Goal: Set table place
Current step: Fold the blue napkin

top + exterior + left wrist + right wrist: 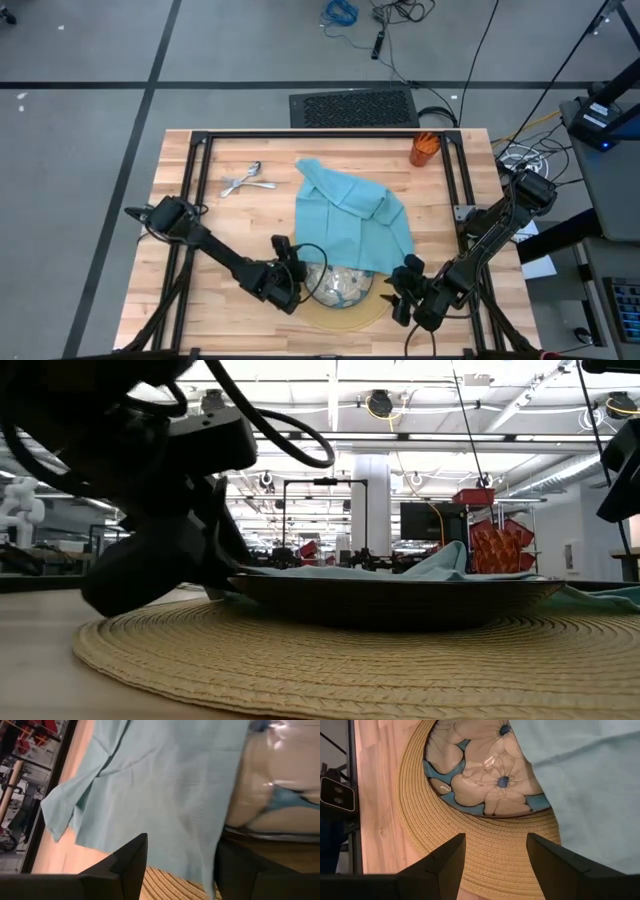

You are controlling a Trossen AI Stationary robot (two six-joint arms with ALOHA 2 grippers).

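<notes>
**Operator:** Working the teal cloth napkin (352, 222) now. It lies rumpled across the middle of the light butcher-block wooden surface (185, 300), and its near edge is draped over the patterned glass bowl (340, 285) that sits on the big round tan woven mat (350, 318).

**Second:** Which arm has it?

**Operator:** The left gripper (181, 865), I think. It sits low at the bowl's left side, with the napkin's edge running between its fingers. They look partly closed, but I cannot tell whether they have pinched the cloth yet. The right gripper (496, 851) hovers over the mat's right edge, half open and holding nothing.

**Second:** How do you want to play it?

**Operator:** I judge the napkin has to come off the bowl and lie flat beside the mat. So I want to catch cloth only, near a corner, and lift before I drag, or the bowl may slide along with it. I would keep the right gripper close to steady the mat if it shifts.

**Second:** And the rest?

**Operator:** The silver cutlery (245, 181) lies in a loose heap far left on the surface, and the small orange cup (424, 149) stands at the far right corner. Both are unplaced.
</notes>
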